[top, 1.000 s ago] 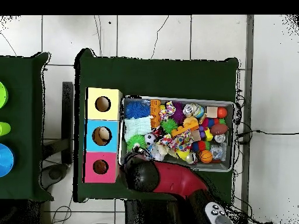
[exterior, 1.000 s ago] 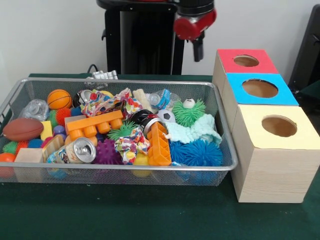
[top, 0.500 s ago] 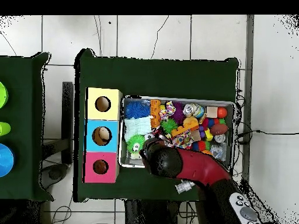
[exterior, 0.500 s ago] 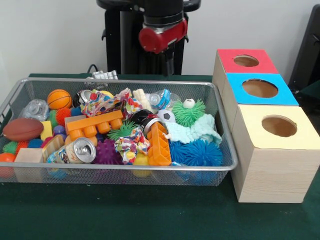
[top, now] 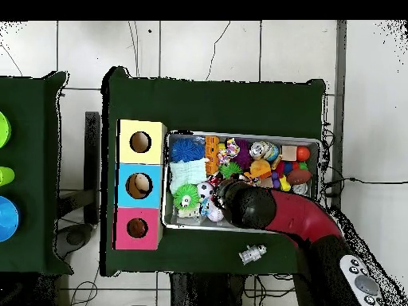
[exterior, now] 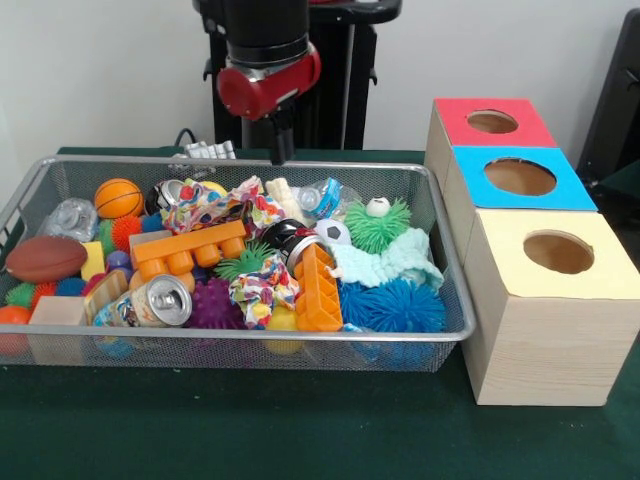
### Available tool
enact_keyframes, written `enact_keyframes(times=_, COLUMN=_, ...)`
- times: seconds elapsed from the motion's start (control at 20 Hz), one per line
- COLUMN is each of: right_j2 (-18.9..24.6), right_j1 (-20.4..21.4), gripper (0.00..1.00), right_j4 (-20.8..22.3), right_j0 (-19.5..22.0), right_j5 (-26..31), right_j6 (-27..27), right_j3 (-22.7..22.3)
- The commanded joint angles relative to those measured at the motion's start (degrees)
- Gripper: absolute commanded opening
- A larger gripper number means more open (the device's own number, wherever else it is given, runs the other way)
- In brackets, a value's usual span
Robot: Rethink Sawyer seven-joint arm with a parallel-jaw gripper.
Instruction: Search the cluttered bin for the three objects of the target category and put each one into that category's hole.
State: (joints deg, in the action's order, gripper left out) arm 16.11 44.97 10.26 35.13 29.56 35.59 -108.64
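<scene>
A wire mesh bin point(exterior: 452, 325) holds a jumble of toys: a basketball point(exterior: 118, 198), a brown football point(exterior: 45, 258), a small soccer ball point(exterior: 333, 232), a tin can point(exterior: 160, 300), orange blocks point(exterior: 190, 250), a blue spiky ball point(exterior: 395, 305) and a mint cloth point(exterior: 385, 265). Beside it stand three boxes with round holes: red point(exterior: 492, 122), blue point(exterior: 520, 177) and yellow point(exterior: 558, 252). My gripper point(exterior: 284, 148) hangs over the bin's back rim, above a patterned cloth point(exterior: 215, 205), and holds nothing that I can see. From above, the arm point(top: 247, 205) covers the bin's point(top: 239, 135) lower middle.
A small white object point(top: 253, 254) lies on the green table between the bin and the robot's base. A second table at the overhead view's left edge carries green and blue items point(top: 4, 219). Something tan shows inside the blue box's hole point(top: 139, 186).
The arm has swung away from the boxes' side, leftward in the front view, and now hangs over the middle of the bin's back edge. The toys have not moved.
</scene>
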Motion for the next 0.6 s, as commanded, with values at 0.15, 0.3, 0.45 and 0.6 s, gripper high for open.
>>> enact_keyframes(times=0.15, right_j2=3.9, right_j1=-3.0, gripper=0.0, right_j4=6.0, right_j0=1.7, right_j5=9.6, right_j6=-3.4, right_j3=9.1)
enact_keyframes(times=0.3, right_j2=4.5, right_j1=-3.8, gripper=0.0, right_j4=7.0, right_j0=2.7, right_j5=11.2, right_j6=-4.4, right_j3=10.9)
enact_keyframes(times=0.45, right_j2=5.1, right_j1=-4.5, gripper=0.0, right_j4=8.0, right_j0=3.6, right_j5=12.4, right_j6=-5.4, right_j3=12.4)
enact_keyframes(times=0.6, right_j2=5.9, right_j1=-5.1, gripper=1.0, right_j4=9.2, right_j0=4.4, right_j5=13.3, right_j6=-5.7, right_j3=13.6)
